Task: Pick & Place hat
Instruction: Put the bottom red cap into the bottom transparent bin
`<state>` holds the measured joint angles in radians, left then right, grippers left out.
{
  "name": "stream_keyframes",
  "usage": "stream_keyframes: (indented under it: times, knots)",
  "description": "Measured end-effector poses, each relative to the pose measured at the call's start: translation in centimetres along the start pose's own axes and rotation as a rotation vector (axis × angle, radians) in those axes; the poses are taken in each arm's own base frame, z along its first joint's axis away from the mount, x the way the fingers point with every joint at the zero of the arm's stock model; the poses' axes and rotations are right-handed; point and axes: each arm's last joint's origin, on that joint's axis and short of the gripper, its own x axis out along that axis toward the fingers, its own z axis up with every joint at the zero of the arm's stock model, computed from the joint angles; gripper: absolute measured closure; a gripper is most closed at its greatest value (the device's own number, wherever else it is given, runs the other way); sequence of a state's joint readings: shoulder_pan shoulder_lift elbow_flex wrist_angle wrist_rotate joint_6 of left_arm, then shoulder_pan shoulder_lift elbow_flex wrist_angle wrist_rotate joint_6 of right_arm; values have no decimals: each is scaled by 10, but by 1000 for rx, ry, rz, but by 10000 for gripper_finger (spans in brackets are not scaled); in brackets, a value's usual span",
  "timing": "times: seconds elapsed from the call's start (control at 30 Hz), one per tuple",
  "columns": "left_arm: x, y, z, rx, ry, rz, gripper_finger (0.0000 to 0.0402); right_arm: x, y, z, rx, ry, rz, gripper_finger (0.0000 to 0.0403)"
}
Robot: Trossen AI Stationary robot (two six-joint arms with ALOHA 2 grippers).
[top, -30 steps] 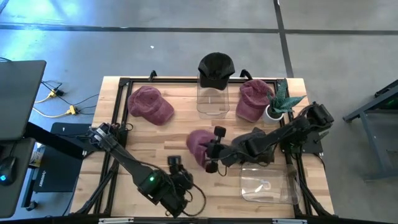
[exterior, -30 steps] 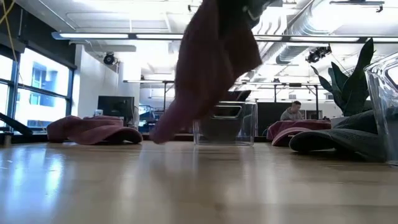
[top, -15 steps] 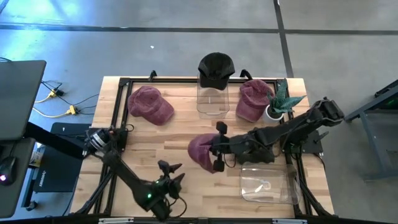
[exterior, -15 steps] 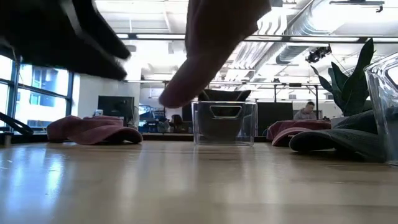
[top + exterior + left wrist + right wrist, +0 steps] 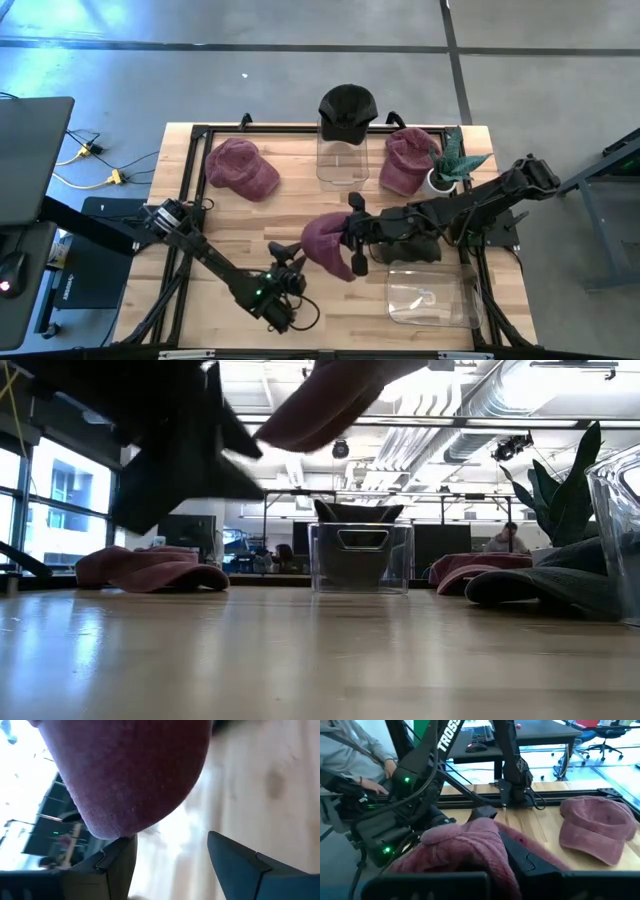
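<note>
A maroon hat point(image 5: 323, 240) hangs in the air over the middle of the table, with my right gripper point(image 5: 353, 236) shut on it. In the low view the hat point(image 5: 330, 400) shows high above the tabletop. My left gripper point(image 5: 290, 252) stands open just on the near-left side of the hat, pointing at it. In the left wrist view the hat's rounded cloth point(image 5: 135, 775) fills the space just past the two spread fingers point(image 5: 240, 865). My right gripper pinches bunched cloth of the hat point(image 5: 470, 840) between its two fingers, coming about level from the table's right side. The hat is lifted clear of the table and sticks out past the fingertips toward the left. My left gripper has one finger point(image 5: 117, 862) at the hat's edge point(image 5: 122, 832); I cannot tell whether it touches.
A second maroon hat point(image 5: 241, 168) lies at the far left and a third point(image 5: 404, 160) at the far right beside a potted plant point(image 5: 450, 165). A black hat point(image 5: 347, 108) sits on a clear box point(image 5: 340, 160) at the far edge. Another clear box point(image 5: 425, 295) stands near right.
My right gripper has gone up with the hat, which hung down low before and now sits high and more level. My left gripper has come down, turned, and moved toward the hat from the near-left side.
</note>
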<state>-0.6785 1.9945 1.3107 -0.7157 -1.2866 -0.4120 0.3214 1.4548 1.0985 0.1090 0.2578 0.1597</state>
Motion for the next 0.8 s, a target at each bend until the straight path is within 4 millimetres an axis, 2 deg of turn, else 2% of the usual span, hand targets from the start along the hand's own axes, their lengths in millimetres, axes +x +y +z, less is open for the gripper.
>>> stream_keyframes:
  times: [0.2,0.47,0.8]
  knots:
    - [-8,0,3,-30,-78,109,167,0,0,-3,-6,30,20,400]
    - [-30,-5,2,-59,-144,103,167,-1,2,-7,25,72,20,400]
    - [-30,-5,5,-103,-159,122,167,-6,22,-10,65,76,79,400]
